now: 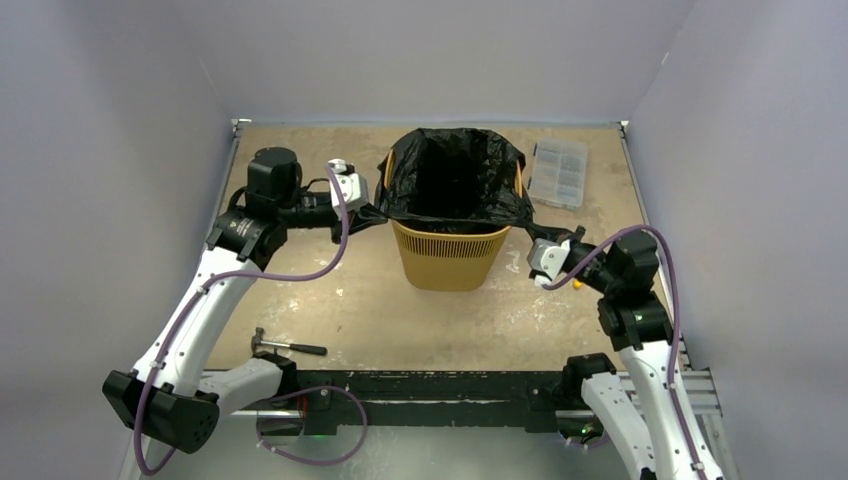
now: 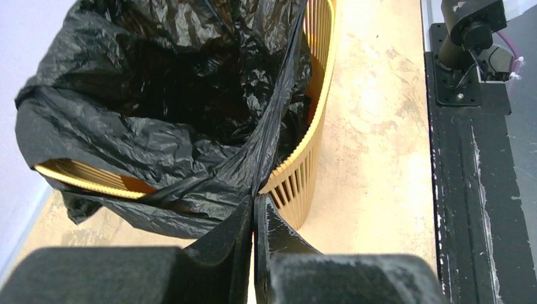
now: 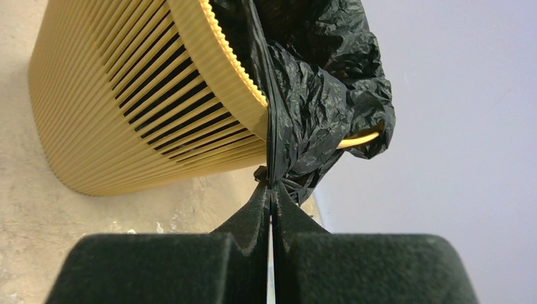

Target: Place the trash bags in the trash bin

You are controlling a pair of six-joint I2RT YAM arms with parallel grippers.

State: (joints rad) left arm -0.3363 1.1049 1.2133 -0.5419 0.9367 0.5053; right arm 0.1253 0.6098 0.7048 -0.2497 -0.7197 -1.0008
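Observation:
The orange-yellow mesh trash bin (image 1: pixel 448 255) stands upright in the middle of the table. A glossy black trash bag (image 1: pixel 455 175) lines it, its mouth spread open and folded over the rim. My left gripper (image 1: pixel 368 213) is shut on the bag's edge at the bin's left side; in the left wrist view the film (image 2: pixel 190 158) runs taut into the closed tips (image 2: pixel 254 197). At the bin's right side my right gripper (image 1: pixel 532 235) is shut on the bag's edge too. The right wrist view shows the gathered film (image 3: pixel 304 95) pinched at the tips (image 3: pixel 271 185) beside the bin wall (image 3: pixel 126 107).
A small clear plastic box (image 1: pixel 558 172) lies at the back right of the table. A hammer (image 1: pixel 287 346) lies near the front edge on the left. Grey walls close in the table on three sides.

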